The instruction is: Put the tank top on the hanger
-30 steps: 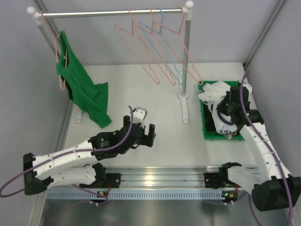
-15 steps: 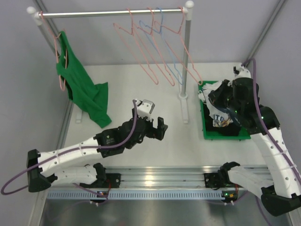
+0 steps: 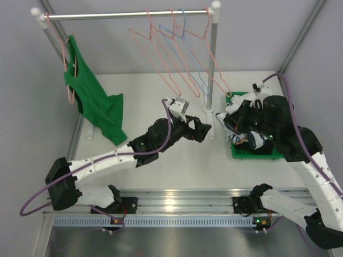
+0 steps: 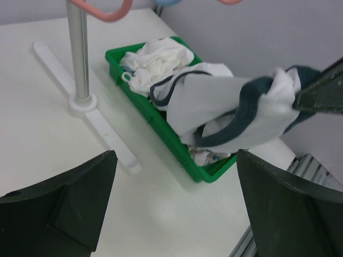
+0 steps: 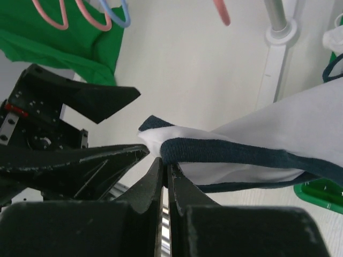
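Tank top (image 5: 278,136): white with navy trim, lifted out of the green bin (image 3: 269,153) on the bench's (image 3: 177,171) right side, lower part trailing into it. My right end effector (image 5: 165,167) is pressed together on a navy-trimmed edge, pinching it. The cloth is stretched leftward, toward the rack post (image 3: 213,69). My left end effector (image 4: 176,160) is spread wide, facing the pinched edge, close by, no contact that I can see. More white cloth sits bunched at the bin's far end. Pink hangers (image 3: 161,59) hang on the rail (image 3: 123,15), well apart from the tank top, with a blue hanger (image 3: 187,53) among them. A green top (image 3: 94,101) hangs at the rail's left end.
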